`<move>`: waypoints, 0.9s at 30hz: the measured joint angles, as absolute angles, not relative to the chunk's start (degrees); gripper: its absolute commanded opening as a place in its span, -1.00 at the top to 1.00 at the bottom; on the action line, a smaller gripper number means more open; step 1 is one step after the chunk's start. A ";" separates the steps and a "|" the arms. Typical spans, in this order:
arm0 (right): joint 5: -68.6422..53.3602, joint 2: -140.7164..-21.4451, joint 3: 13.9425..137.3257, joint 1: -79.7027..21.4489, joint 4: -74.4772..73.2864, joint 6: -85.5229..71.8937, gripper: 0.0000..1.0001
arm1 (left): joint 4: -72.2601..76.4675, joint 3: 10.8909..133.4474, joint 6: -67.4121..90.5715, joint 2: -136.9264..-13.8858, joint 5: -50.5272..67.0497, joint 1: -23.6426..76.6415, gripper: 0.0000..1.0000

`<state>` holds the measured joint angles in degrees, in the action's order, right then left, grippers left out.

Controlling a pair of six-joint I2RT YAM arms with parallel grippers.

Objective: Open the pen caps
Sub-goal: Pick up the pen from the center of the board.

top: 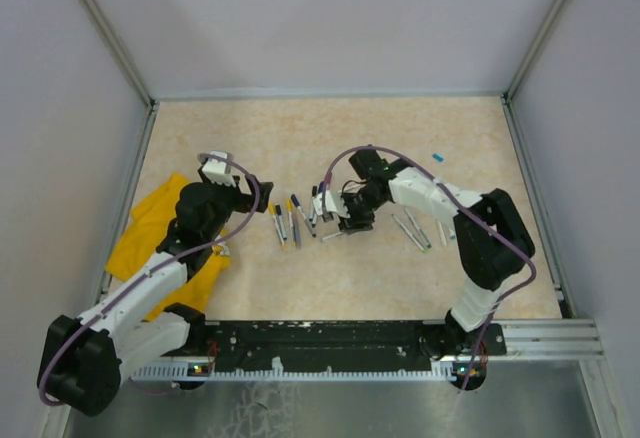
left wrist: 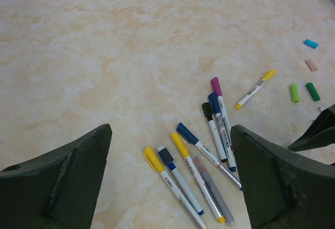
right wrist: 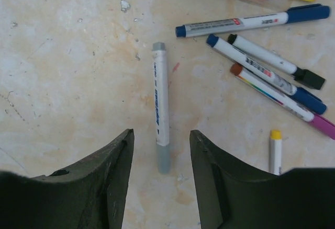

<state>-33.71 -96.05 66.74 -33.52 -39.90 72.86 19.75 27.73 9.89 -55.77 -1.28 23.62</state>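
Pen cluster (left wrist: 207,155) before spread left gripper (left wrist: 171,129); grey pen (right wrist: 161,109) at spread right gripper (right wrist: 159,133).

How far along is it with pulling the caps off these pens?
A few loose caps lie apart, so some pens look done. Nothing is gripped: the right gripper hangs open over a grey pen. The clustered pens under the open left gripper are capped.

Overhead, two close wrist views; shared pens (top: 293,223)
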 measured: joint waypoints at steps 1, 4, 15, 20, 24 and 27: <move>-33.04 -97.51 67.20 -34.09 -39.83 72.69 0.09 | 19.75 27.55 10.41 -55.59 -1.19 23.14 -0.99; -30.79 -101.58 67.64 -36.36 -39.77 71.24 0.15 | 19.75 26.94 11.42 -54.96 -0.78 22.22 -0.99; -24.27 -106.19 69.87 -39.92 -39.42 68.10 0.26 | 19.75 26.72 12.71 -54.72 0.64 21.37 -0.99; -22.31 -106.69 69.84 -40.58 -39.18 67.24 0.35 | 19.77 26.65 12.97 -54.68 0.86 21.32 -0.99; -21.67 -106.69 69.87 -40.84 -39.29 66.57 0.53 | 19.81 26.39 13.08 -54.57 1.04 21.15 -0.99; -20.73 -106.69 69.78 -41.12 -38.96 65.98 0.72 | 19.84 26.39 13.08 -54.50 1.10 21.10 -0.99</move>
